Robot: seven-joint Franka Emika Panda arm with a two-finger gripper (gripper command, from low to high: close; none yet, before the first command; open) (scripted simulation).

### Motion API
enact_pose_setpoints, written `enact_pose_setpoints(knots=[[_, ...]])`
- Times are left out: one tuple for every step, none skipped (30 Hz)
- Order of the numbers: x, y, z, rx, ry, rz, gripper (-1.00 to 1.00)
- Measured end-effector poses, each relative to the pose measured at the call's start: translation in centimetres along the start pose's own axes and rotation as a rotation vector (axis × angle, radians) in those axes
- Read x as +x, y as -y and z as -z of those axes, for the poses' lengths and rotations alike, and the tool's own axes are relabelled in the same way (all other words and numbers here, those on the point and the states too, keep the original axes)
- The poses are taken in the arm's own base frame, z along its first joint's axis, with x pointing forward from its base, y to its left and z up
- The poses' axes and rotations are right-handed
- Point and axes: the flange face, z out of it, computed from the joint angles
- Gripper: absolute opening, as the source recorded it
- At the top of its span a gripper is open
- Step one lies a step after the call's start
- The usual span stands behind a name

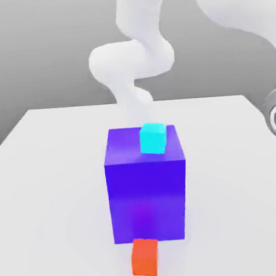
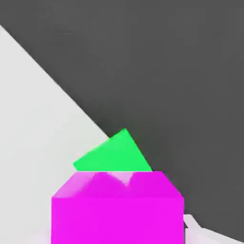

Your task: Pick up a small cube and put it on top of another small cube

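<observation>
One small magenta-pink cube (image 2: 117, 220), the task's thing, sits close in front of the hand camera in the hand view, held in the closed grip of the one gripper (image 2: 117, 233). Behind it in that view is one green block (image 2: 116, 155), partly hidden by the pink cube, so that a three-cornered patch shows; whether the two touch I cannot tell. The pale tabletop (image 1: 225, 186) ends in a straight edge in the hand view, with dark grey floor (image 2: 167, 71) past it. In the exterior view stands one big blue-purple cube (image 1: 147, 200), with one small cyan cube (image 1: 153, 138) on its top face, towards the exterior view's right. One small orange-red cube (image 1: 145, 257) is on the table by the big cube's near face. One white robot arm (image 1: 132, 59) rises behind them and reaches over to the exterior view's right.
</observation>
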Motion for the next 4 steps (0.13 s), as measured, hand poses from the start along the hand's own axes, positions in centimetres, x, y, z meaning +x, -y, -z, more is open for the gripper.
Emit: enact_pose_setpoints(knots=[[-0.01, 0.05, -1.3, 0.0, 0.0, 0.001, 1.0], [-0.01, 0.05, -1.3, 0.0, 0.0, 0.001, 1.0], [-0.01, 0.05, -1.3, 0.0, 0.0, 0.001, 1.0], [-0.01, 0.05, -1.3, 0.0, 0.0, 0.001, 1.0]])
